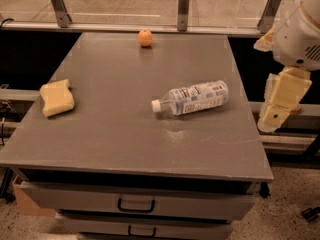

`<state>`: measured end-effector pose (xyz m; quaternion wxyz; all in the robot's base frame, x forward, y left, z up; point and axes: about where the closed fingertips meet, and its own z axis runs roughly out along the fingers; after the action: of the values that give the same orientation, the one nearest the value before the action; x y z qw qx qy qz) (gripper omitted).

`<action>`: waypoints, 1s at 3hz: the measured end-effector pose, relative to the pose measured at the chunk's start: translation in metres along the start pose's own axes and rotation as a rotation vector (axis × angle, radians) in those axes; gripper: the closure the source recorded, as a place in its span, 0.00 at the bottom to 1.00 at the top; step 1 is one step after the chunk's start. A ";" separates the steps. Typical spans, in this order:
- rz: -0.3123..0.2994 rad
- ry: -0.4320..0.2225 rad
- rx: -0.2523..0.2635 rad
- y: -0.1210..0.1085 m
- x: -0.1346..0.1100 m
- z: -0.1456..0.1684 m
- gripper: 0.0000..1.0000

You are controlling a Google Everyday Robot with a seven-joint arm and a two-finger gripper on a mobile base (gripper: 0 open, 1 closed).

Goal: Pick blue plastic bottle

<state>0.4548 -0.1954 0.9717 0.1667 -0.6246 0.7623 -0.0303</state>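
Note:
The blue plastic bottle (192, 98) lies on its side right of the middle of the grey table (110, 144). It is clear and bluish with a white-blue label, and its white cap (156, 105) points left. My gripper (278, 104) is a cream-coloured piece hanging from the white arm (299, 31) off the table's right edge. It is to the right of the bottle and apart from it, and it holds nothing that I can see.
A yellow sponge (57, 97) lies near the table's left edge. An orange fruit (145, 37) sits at the far edge. A metal railing (183, 8) runs behind the table. Drawers with handles (136, 204) are below the front edge.

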 end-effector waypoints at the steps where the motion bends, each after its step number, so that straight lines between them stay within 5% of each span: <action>1: -0.081 -0.023 -0.025 -0.013 -0.036 0.037 0.00; 3: -0.164 -0.031 -0.086 -0.032 -0.078 0.115 0.00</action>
<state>0.5318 -0.1084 0.8888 0.1486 -0.6919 0.7065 -0.0016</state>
